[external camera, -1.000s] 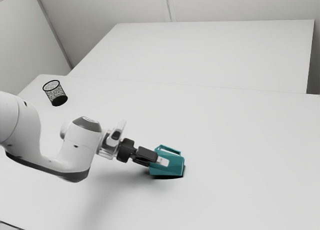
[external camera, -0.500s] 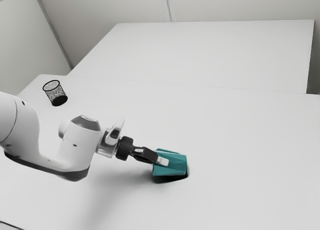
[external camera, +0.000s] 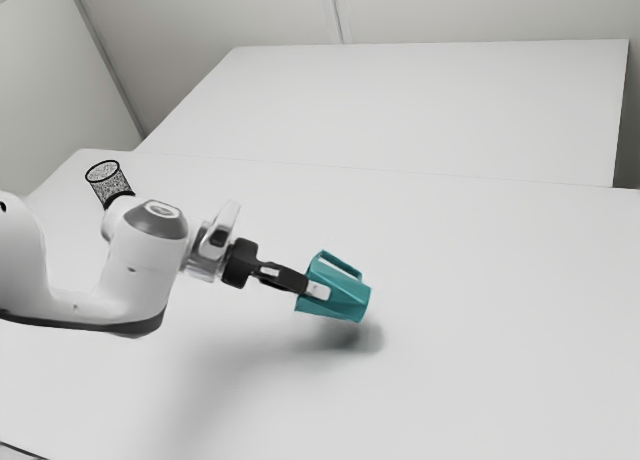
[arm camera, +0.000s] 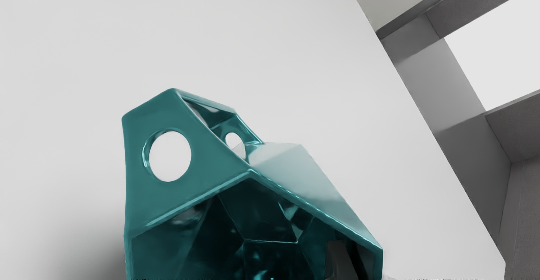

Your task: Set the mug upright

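In the exterior view my gripper (external camera: 316, 291) grips the teal mug (external camera: 350, 301) at its mouth end. The mug hangs tilted over the table, its base toward the exterior view's right and a little lower than its mouth, its handle on the upper side. A shadow lies apart beneath it. In the wrist view the open mouth of the mug (arm camera: 270, 212) faces my hand; the gripper (arm camera: 366, 267) has one dark finger inside the mouth, beside the wall. The outer finger is mostly hidden there.
A black mesh cup (external camera: 106, 177) stands at the exterior view's upper left, partly behind the arm. The white table (external camera: 480, 360) extends around the mug, with another white surface (external camera: 420, 100) beyond it.
My gripper has risen and carried the mug up off the table. The mug's base now dips more, and its shadow has separated from it.
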`<control>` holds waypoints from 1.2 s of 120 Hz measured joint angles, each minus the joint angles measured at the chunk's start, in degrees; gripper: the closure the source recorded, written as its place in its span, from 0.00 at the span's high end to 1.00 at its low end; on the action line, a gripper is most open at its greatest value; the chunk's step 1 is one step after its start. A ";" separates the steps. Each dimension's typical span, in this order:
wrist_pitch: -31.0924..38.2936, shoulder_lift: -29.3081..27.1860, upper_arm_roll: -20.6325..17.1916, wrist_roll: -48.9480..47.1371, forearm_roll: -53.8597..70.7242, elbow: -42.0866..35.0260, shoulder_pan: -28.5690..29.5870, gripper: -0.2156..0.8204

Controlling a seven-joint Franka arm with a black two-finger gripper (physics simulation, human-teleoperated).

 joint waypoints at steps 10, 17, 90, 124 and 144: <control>0.28 -1.21 -0.11 -1.94 5.63 1.78 0.58 0.04; 0.35 -1.73 -0.25 -3.76 10.65 3.50 0.80 0.03; -7.28 -2.16 -3.32 -31.74 59.62 16.00 4.75 0.03; -8.28 -2.07 -4.17 -43.70 73.41 15.68 5.08 0.03; -6.64 -1.84 -5.17 -50.09 78.42 14.30 5.56 0.03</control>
